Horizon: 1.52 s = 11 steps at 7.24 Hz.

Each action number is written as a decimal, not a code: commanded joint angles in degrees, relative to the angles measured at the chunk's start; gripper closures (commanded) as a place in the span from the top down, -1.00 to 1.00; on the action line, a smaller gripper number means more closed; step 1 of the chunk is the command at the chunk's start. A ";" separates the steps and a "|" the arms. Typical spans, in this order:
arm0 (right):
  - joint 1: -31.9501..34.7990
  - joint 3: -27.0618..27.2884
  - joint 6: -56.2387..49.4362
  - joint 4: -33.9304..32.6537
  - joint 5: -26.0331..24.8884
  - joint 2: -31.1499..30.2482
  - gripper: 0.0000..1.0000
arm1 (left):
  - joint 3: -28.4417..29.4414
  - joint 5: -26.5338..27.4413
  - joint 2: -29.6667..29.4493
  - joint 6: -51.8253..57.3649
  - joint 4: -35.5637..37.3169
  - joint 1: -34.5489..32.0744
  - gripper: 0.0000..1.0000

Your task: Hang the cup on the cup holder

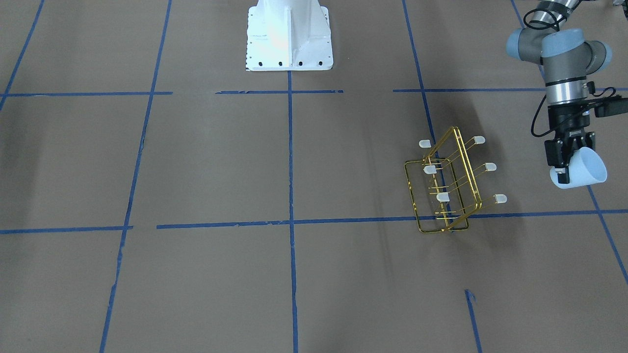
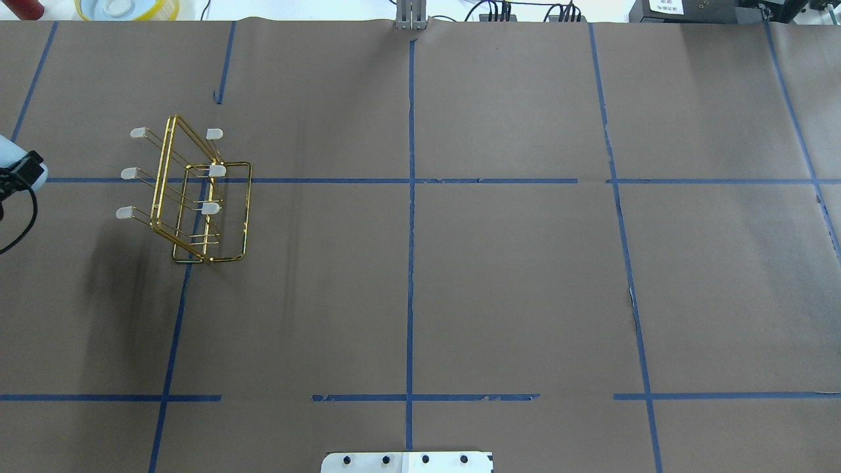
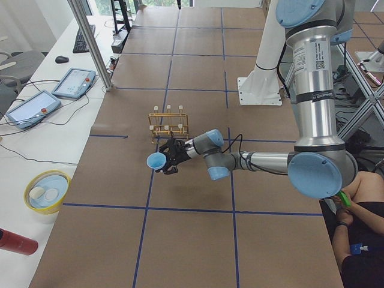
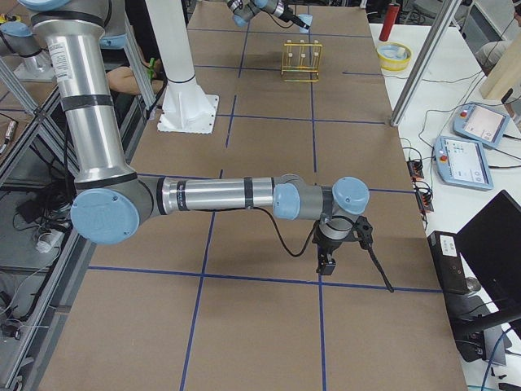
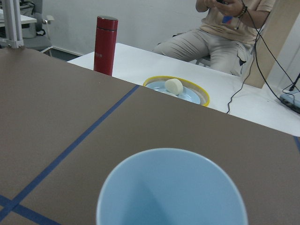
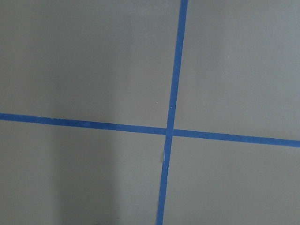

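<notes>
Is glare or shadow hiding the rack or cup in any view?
Front-facing: cup holder sharp, only soft shadow around it; white base blown out. Overhead: cup cropped at the left edge. Left wrist: cup rim fills the foreground, slightly soft.

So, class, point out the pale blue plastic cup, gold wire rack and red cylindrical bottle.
pale blue plastic cup (image 1: 584,169), front-facing view, on its side wall.
gold wire rack (image 1: 430,169), front-facing view, on a frosted prong cap.
red cylindrical bottle (image 5: 105,47), left wrist view, on its body.
</notes>
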 commanded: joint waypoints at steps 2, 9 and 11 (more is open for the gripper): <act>0.00 0.00 0.00 0.00 0.00 0.00 1.00 | -6.72 -2.93 8.54 -1.05 -17.47 -1.26 -1.00; -0.09 0.00 0.00 0.00 0.00 0.00 1.00 | -10.77 -3.99 2.67 -60.49 -28.71 -0.56 -1.00; -0.09 0.00 0.00 -0.09 0.00 0.00 1.00 | -10.69 -3.64 1.70 -77.98 -30.80 -0.47 -1.00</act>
